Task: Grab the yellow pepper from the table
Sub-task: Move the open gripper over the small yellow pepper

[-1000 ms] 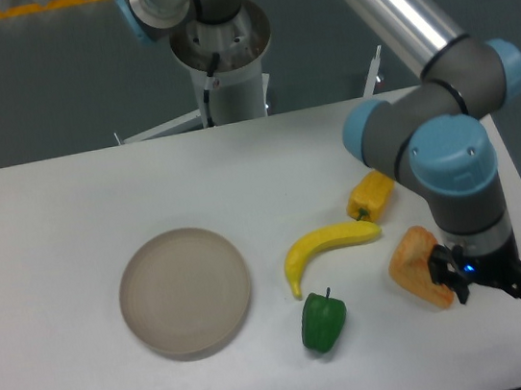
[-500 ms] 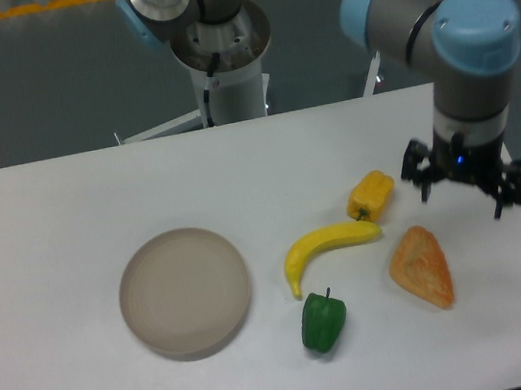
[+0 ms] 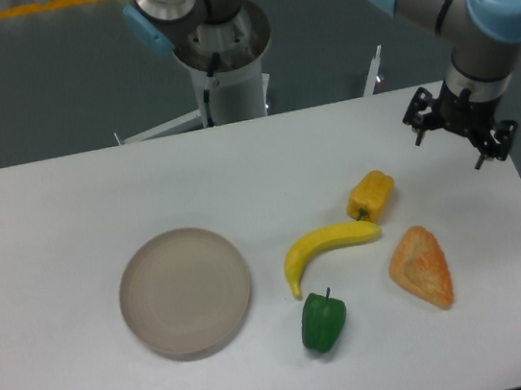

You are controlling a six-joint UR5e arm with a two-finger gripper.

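Note:
The yellow pepper (image 3: 370, 194) lies on the white table (image 3: 67, 203), right of centre, its lower end touching the tip of the banana (image 3: 329, 245). My gripper (image 3: 447, 143) hangs above the table's far right side, up and to the right of the pepper and well apart from it. Its two dark fingers are spread and hold nothing.
A round grey-beige plate (image 3: 186, 291) sits left of centre. A green pepper (image 3: 323, 321) lies below the banana. An orange wedge-shaped item (image 3: 422, 267) lies right of the banana, near the table's right edge. The robot base (image 3: 222, 60) stands behind the table's far edge.
My gripper has moved from beside the orange wedge toward the far right of the table, past the yellow pepper. The objects have not moved.

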